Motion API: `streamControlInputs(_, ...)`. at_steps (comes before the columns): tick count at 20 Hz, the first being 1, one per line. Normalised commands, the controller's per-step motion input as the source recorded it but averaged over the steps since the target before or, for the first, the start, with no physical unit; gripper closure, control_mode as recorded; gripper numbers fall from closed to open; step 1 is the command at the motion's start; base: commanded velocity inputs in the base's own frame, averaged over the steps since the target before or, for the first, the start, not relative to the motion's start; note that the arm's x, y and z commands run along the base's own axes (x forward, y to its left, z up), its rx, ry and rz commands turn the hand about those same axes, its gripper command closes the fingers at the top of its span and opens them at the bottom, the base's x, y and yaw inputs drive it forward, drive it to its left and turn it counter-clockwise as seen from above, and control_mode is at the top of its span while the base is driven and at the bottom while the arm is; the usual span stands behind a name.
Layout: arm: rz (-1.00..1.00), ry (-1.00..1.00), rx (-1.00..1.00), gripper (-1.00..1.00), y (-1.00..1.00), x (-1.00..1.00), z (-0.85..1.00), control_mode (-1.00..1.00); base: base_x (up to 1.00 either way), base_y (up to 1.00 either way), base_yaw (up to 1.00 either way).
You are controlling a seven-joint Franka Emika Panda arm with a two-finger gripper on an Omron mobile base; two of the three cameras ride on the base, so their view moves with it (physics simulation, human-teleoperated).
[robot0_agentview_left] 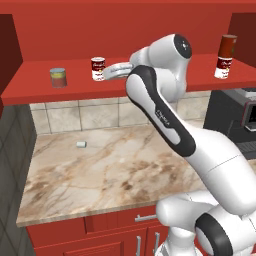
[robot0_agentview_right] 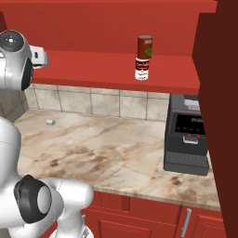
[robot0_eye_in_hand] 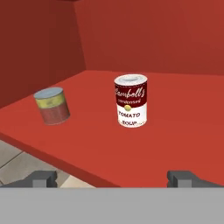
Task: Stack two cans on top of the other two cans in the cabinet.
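Note:
On the red cabinet shelf (robot0_agentview_left: 165, 70) a red-and-white soup can (robot0_agentview_left: 98, 68) (robot0_eye_in_hand: 131, 100) stands upright. A short grey can with a yellow-green label (robot0_agentview_left: 58, 77) (robot0_eye_in_hand: 52, 106) stands to its left. Far to the right, a dark red can (robot0_agentview_left: 228, 45) (robot0_agentview_right: 144, 46) sits stacked on another soup can (robot0_agentview_left: 223, 67) (robot0_agentview_right: 142, 69). My gripper (robot0_agentview_left: 110, 72) (robot0_eye_in_hand: 113, 177) hovers at the shelf's front edge, just right of the single soup can and short of it. It is open, and nothing lies between its fingertips (robot0_eye_in_hand: 43, 177).
A black coffee machine (robot0_agentview_left: 240, 120) (robot0_agentview_right: 188, 139) stands on the marble counter (robot0_agentview_left: 110, 170) at the right. A small pale object (robot0_agentview_left: 80, 144) (robot0_agentview_right: 50, 122) lies near the tiled wall. The cabinet's dark red side wall (robot0_agentview_right: 218, 93) closes the shelf's right end.

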Motion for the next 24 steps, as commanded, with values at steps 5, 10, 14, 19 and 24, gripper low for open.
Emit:
streamControlInputs(5,0.02,0.00,0.00,-1.00,0.17,0.22,-0.14,-1.00,0.00,0.00,0.00)
streamControlInputs(10,0.02,0.00,0.00,-1.00,0.09,0.25,-0.12,-1.00,0.00,0.00,0.00)
streamControlInputs(14,0.00,0.00,0.00,-1.00,0.04,0.22,-0.04,-1.00,0.00,0.00,0.00)
streamControlInputs(19,0.00,0.00,0.00,-1.00,0.04,0.21,0.00,-1.00,0.00,0.00,0.00)
streamControlInputs(24,0.00,0.00,0.00,-1.00,0.11,0.22,0.00,-1.00,0.00,0.00,0.00)
